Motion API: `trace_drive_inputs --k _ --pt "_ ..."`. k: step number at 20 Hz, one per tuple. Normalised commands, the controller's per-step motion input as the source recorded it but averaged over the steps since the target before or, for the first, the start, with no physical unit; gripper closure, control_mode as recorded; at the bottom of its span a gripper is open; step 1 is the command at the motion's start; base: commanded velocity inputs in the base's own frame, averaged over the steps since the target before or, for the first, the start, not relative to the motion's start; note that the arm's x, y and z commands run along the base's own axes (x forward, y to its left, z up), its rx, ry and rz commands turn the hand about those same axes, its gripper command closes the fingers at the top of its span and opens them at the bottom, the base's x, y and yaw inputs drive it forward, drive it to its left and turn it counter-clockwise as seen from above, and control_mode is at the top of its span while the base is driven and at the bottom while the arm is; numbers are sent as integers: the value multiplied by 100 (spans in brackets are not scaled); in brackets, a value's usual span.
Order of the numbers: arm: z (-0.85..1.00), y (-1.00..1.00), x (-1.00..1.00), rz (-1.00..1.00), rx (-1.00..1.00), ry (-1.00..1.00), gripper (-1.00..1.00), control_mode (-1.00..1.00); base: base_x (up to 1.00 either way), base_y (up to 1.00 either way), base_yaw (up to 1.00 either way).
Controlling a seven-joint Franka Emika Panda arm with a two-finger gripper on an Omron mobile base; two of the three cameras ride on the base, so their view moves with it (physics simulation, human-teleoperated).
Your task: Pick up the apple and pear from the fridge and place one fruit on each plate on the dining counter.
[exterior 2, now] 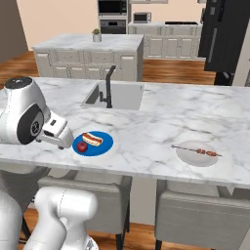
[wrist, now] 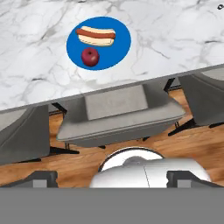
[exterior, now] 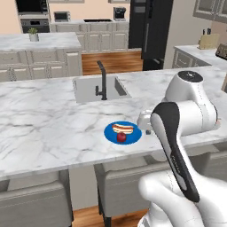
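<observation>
The red apple lies on the blue plate, beside a hot dog, near the front edge of the dining counter. My gripper is open and holds nothing; it hovers high up, well short of the plate, out past the counter's front, apart from the apple. The pale plate sits further right and carries a skewer. At the back stands the black fridge. The pear is out of view.
An inset sink with a black faucet lies behind the blue plate. Grey chairs stand under the counter's front edge. A second marble island is further back.
</observation>
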Motion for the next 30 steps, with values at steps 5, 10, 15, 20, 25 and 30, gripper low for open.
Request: trace_drive_inputs --k 5,10,15,20,25,30 --pt "18 -1 -37 5 -14 -7 -100 -100 0 0 0" --pt "7 -4 16 0 0 -2 -100 -100 0 0 0" --pt "0 0 -9 0 0 -2 -100 -100 0 0 0" --pt "0 0 0 0 0 0 -100 100 -45 76 6" --pt "0 0 0 0 0 0 -100 100 -8 96 7" --pt "0 0 0 0 0 0 -100 100 -6 100 1"
